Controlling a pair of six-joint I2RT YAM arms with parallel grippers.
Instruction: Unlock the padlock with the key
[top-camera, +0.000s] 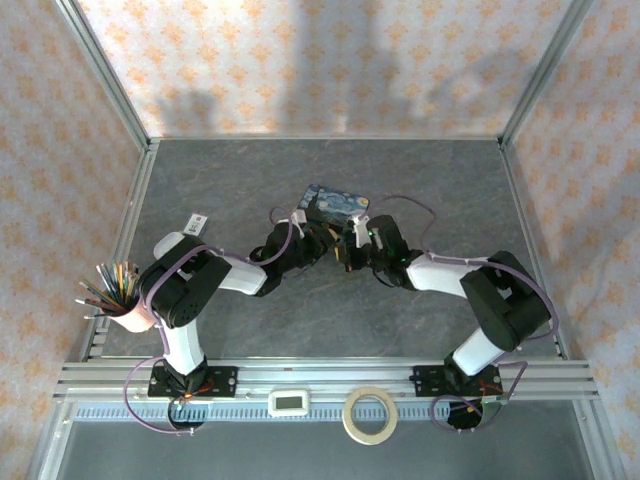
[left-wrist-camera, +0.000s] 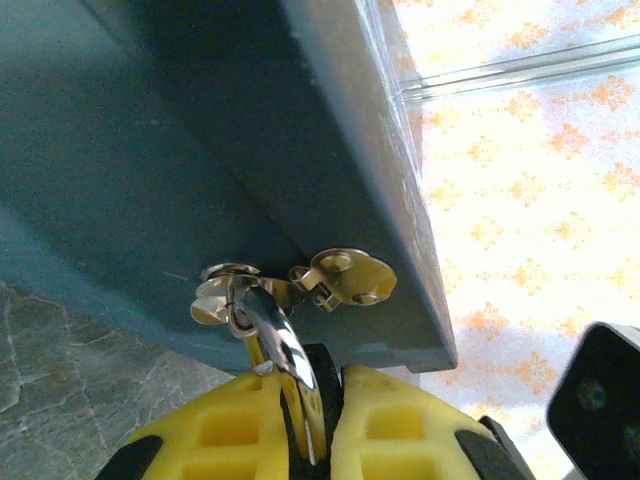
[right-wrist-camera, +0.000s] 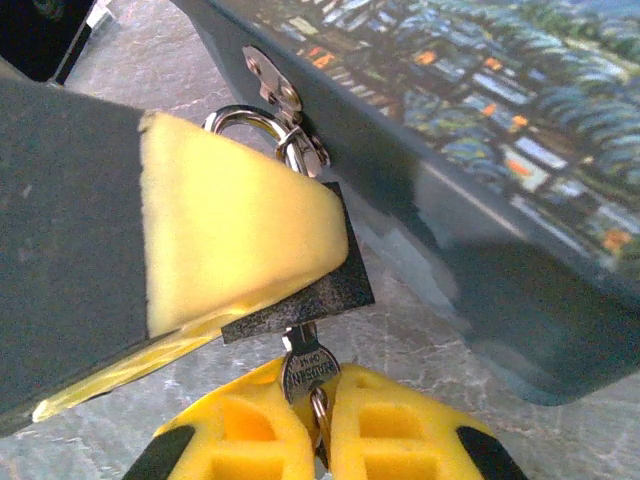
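Left gripper pinches the padlock, which hangs from the hasp on the tin. The key appears seated in the keyway, pinched by the right gripper. Twist the key about its own axis while bracing the padlock. The tin wall lies just beside; the near table offers room.

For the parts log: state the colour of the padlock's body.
The padlock body is dark grey-black; the right wrist view shows it best.
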